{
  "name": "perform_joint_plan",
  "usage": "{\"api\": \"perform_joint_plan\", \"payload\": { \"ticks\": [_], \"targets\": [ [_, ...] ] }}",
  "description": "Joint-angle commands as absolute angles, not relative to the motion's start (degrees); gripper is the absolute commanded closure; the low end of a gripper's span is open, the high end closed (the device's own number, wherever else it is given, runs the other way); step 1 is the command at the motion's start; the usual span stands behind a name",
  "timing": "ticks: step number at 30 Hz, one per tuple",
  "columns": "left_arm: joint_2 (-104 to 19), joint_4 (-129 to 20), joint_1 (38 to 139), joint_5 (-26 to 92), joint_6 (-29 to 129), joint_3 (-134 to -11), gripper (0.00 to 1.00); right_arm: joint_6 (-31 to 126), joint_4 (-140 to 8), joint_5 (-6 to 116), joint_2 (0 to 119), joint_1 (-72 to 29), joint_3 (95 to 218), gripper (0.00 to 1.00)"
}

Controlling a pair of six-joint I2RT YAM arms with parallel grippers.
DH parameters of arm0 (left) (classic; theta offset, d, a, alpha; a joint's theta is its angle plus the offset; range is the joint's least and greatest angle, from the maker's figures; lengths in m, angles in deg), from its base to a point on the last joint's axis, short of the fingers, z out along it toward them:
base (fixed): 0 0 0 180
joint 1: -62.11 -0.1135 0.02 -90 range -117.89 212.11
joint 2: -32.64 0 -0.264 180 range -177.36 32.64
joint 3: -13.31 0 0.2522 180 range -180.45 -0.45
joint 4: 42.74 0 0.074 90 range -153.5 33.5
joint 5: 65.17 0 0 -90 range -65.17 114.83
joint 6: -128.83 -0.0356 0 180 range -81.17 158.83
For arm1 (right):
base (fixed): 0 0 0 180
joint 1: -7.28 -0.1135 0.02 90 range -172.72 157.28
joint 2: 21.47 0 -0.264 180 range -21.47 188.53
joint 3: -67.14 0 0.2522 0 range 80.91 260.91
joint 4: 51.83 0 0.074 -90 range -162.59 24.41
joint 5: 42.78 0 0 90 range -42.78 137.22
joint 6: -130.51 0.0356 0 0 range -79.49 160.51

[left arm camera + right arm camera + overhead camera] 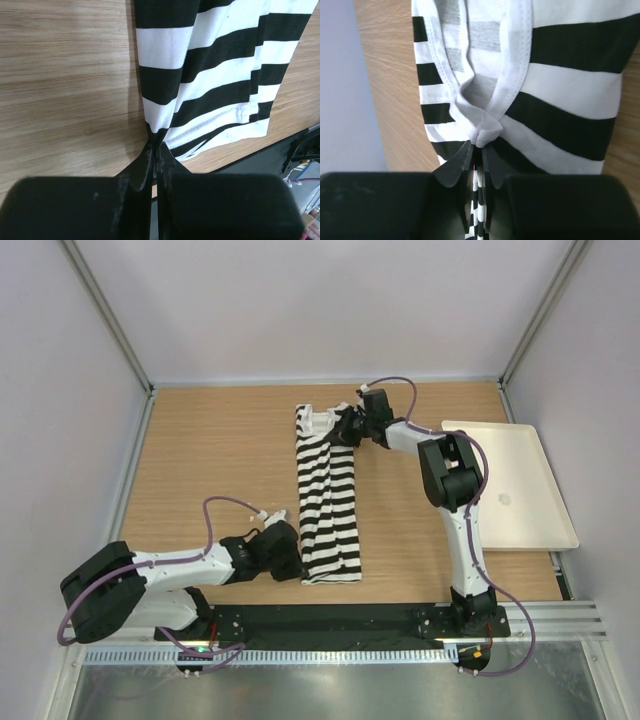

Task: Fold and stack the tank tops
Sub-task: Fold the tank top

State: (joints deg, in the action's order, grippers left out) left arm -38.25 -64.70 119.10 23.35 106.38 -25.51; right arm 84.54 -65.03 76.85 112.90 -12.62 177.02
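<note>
1. Wooden table (220,470) between pale lilac walls (300,300); white tray (530,455) at its right edge.
2. Striped tank top (328,495) lies mid-table, a long folded strip; left end effector (155,150) pinches its near hem corner; right end effector (479,149) pinches the white neck trim.
3. Striped cloth shows between the right fingers.

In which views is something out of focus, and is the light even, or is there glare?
Top external: even, soft light, no glare; the tank top and the white tray look sharp. Left wrist: stripes sharp, the left gripper near the lens dark and blurred. Right wrist: the trim's stitching is in focus, the right gripper soft and dark.
</note>
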Motion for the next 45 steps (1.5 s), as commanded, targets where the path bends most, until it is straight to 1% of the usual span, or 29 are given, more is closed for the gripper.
{"api": "perform_joint_plan", "payload": {
  "ticks": [1, 2, 4, 5, 7, 8, 10, 11, 15, 16, 19, 21, 22, 23, 24, 25, 26, 29, 31, 33, 37, 40, 45],
  "targets": [
    [-37.23, -70.38, 119.76, 22.37, 106.06, -24.18, 0.99, 85.78, -60.58, 77.28, 114.76, -12.05, 178.82, 0.81],
    [-37.14, -70.64, 119.76, 22.28, 106.15, -24.36, 0.96, 85.69, -60.75, 77.19, 114.85, -12.06, 178.38, 0.77],
    [-36.7, -70.82, 119.76, 22.1, 105.98, -24.53, 0.92, 85.17, -61.28, 76.14, 114.5, -12.06, 177.94, 0.73],
    [-36.44, -70.82, 119.76, 22.1, 105.98, -24.62, 0.86, 84.9, -61.98, 75.61, 114.07, -12.06, 177.59, 0.66],
    [-35.74, -71.0, 119.76, 22.1, 105.98, -24.8, 0.81, 84.11, -63.03, 74.38, 112.75, -12.06, 177.5, 0.61],
    [-35.47, -71.35, 119.76, 21.84, 105.89, -25.14, 0.73, 83.24, -63.91, 74.2, 112.22, -12.06, 177.32, 0.56],
    [-34.34, -72.93, 119.76, 21.31, 105.45, -25.93, 0.69, 82.18, -64.97, 73.24, 109.86, -12.06, 177.06, 0.53],
    [-33.89, -73.45, 119.76, 20.61, 105.27, -26.81, 0.63, 81.13, -65.23, 72.97, 108.89, -11.97, 176.54, 0.52],
    [-31.52, -77.05, 119.76, 18.15, 104.31, -29.36, 0.5, 78.14, -69.45, 70.6, 102.82, -12.41, 173.9, 0.5],
    [-30.99, -77.58, 119.68, 17.88, 103.96, -30.41, 0.46, 77.09, -70.41, 68.77, 99.77, -13.02, 172.07, 0.47],
    [-30.46, -78.2, 119.41, 17.88, 103.16, -32.0, 0.45, 74.01, -72.26, 66.12, 95.27, -14.51, 167.41, 0.43],
    [-30.55, -78.03, 119.06, 17.71, 102.29, -32.7, 0.44, 72.51, -74.02, 63.93, 90.79, -15.22, 164.85, 0.43],
    [-30.81, -78.12, 118.71, 17.79, 101.76, -33.49, 0.44, 72.24, -75.5, 63.4, 89.38, -16.0, 161.62, 0.48],
    [-31.6, -78.55, 117.32, 17.79, 100.71, -34.02, 0.44, 72.33, -75.95, 62.61, 85.62, -16.53, 159.5, 0.51],
    [-31.95, -78.56, 115.22, 18.49, 100.01, -34.63, 0.44, 72.5, -76.39, 62.6, 83.76, -17.84, 154.96, 0.56],
    [-32.39, -78.12, 115.19, 19.28, 99.22, -34.73, 0.45, 72.59, -76.92, 62.51, 81.56, -17.86, 152.65, 0.57],
    [-33.44, -76.81, 112.15, 20.33, 97.82, -34.73, 0.45, 72.59, -77.71, 61.21, 77.8, -20.03, 150.54, 0.57],
    [-35.72, -73.3, 105.47, 26.82, 95.61, -35.08, 0.48, 73.9, -79.82, 59.27, 71.98, -24.25, 141.75, 0.56],
    [-37.22, -72.93, 102.82, 28.07, 93.5, -36.65, 0.5, 75.57, -79.65, 59.35, 67.05, -26.2, 135.44, 0.53],
    [-39.76, -72.76, 102.28, 28.16, 91.66, -38.67, 0.5, 76.46, -80.0, 57.69, 63.19, -29.0, 132.16, 0.51],
    [-44.08, -71.79, 101.84, 29.83, 90.6, -40.44, 0.53, 78.83, -80.62, 56.28, 59.23, -32.79, 124.87, 0.51],
    [-45.84, -70.74, 101.75, 30.89, 90.59, -40.79, 0.55, 80.85, -79.83, 56.01, 58.17, -35.42, 121.96, 0.54],
    [-46.54, -69.5, 101.75, 31.24, 90.68, -40.62, 0.56, 82.96, -78.33, 55.04, 57.64, -37.72, 120.63, 0.59]
  ]
}}
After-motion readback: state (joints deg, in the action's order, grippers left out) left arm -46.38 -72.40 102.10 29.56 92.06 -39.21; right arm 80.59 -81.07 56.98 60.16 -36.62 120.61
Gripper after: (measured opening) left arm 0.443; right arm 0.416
